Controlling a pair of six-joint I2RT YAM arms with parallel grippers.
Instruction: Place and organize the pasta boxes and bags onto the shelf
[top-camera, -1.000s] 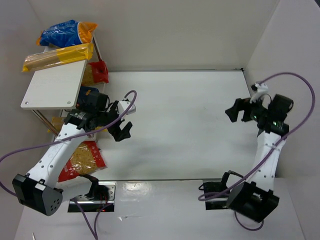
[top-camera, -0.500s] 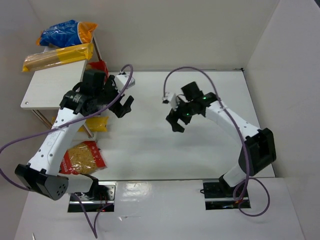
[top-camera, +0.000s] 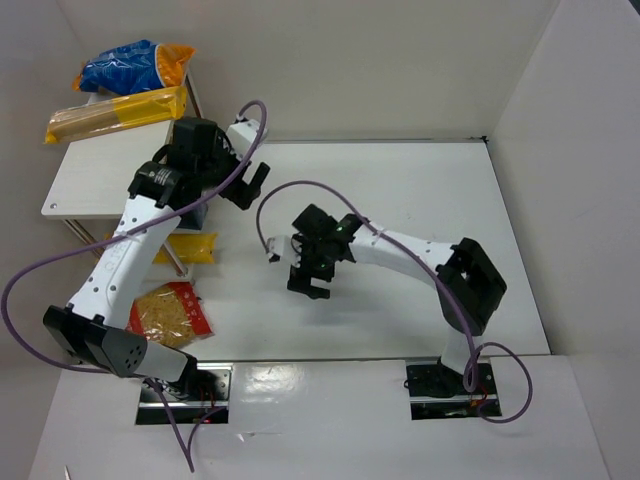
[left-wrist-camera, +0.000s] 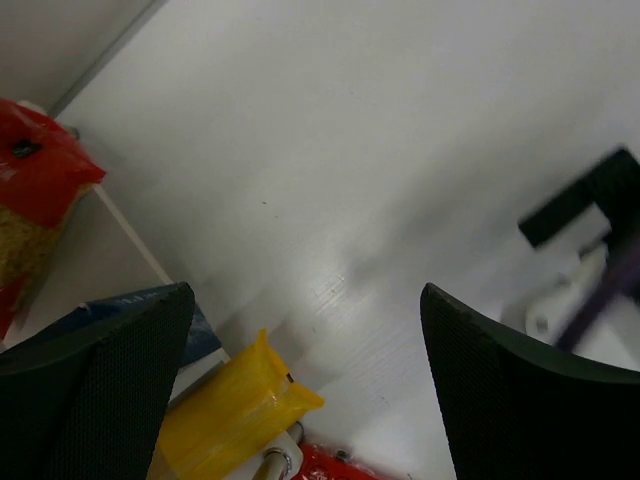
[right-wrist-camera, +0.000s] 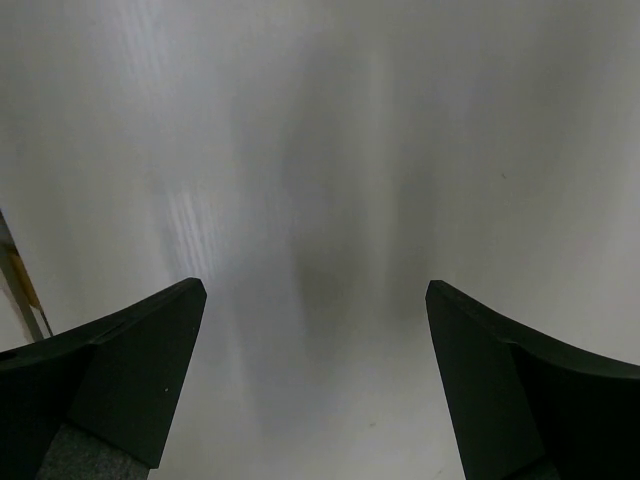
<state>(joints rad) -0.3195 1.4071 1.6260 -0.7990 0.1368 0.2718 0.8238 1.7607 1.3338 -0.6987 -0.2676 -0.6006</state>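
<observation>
1. The left tool (top-camera: 248, 188) hangs just beside the shelf (top-camera: 100, 185), near its far corner. Its fingers are spread with nothing between them.
2. The right tool (top-camera: 309, 285) hovers over the middle of the table (top-camera: 420, 200), also spread wide and empty.
3. On the shelf's top board lies the long yellow spaghetti bag (top-camera: 118, 112), with the blue-and-orange bag (top-camera: 130, 66) behind it.
4. A small yellow pack (top-camera: 192, 247) pokes out from under the top board. The left wrist view also shows a red pack (left-wrist-camera: 30, 190) there.
5. The clear bag with red label (top-camera: 168, 318) lies low by the shelf's near end. Whether it rests on the table or on a tier, I cannot tell.
</observation>
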